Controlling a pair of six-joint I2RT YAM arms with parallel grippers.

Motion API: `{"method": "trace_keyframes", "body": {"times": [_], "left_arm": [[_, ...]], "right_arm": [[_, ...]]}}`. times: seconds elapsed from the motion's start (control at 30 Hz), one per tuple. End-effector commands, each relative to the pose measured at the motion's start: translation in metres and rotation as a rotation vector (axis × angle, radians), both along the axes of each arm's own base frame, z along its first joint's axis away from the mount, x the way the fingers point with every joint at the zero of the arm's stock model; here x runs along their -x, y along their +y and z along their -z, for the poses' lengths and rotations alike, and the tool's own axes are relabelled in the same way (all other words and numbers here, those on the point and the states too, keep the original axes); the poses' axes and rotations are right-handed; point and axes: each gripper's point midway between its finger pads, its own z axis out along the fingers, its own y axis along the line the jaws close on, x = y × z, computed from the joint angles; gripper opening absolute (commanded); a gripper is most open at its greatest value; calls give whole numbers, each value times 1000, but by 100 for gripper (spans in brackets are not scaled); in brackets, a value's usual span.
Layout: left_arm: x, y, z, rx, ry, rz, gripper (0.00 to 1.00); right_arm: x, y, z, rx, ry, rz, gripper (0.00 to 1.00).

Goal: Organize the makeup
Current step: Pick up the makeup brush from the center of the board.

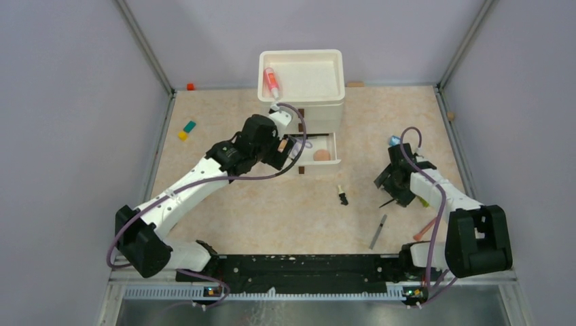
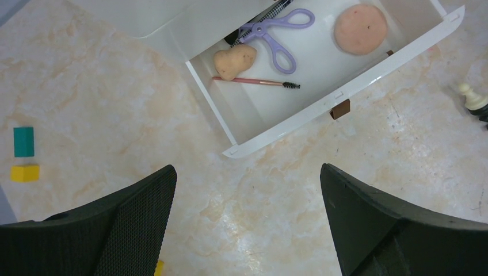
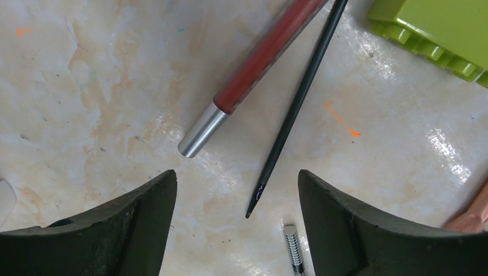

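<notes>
The white drawer point(image 2: 345, 92) stands pulled out and holds a round peach sponge point(image 2: 361, 29), a gourd-shaped peach sponge point(image 2: 235, 60), a purple scissor-handled tool point(image 2: 276, 40) and a thin pink brush point(image 2: 256, 82). My left gripper point(image 2: 247, 178) hovers open over the bare table just in front of it. A pink white-capped bottle point(image 1: 272, 83) lies in the top tray point(image 1: 333, 58). My right gripper point(image 3: 237, 184) is open low over the table, with the tip of a thin black pencil point(image 3: 296, 109) between its fingers. Beside the pencil lies a red silver-ended stick point(image 3: 259, 63).
A lime green block point(image 3: 443, 31), a ribbed silver pencil point(image 3: 293, 250) and a peach brush lie near the right gripper. A small white-capped dark item point(image 1: 342, 195) rests mid-table. Teal point(image 2: 23, 141) and yellow point(image 2: 25, 172) blocks sit at the left.
</notes>
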Motion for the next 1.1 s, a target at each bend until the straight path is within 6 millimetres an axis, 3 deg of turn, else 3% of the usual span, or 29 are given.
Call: {"method": "trace_keyframes", "body": {"times": [0.0,0.23,0.5,1.07], "left_arm": [[-5,0,-20,32,-90,9,99],[-5,2,-15,25,-84,8,99],[-5,4,-12,17,-81,7,99],[-4,4,-6,10,-69,15,99]], "right_arm": [[1,-3,-9,-9,-42,37,74],[12,-10,-15,-3,-83,88,63],[11,-24,-6,10,-44,136,51],[6,-32,15,-7,-15,145,43]]}}
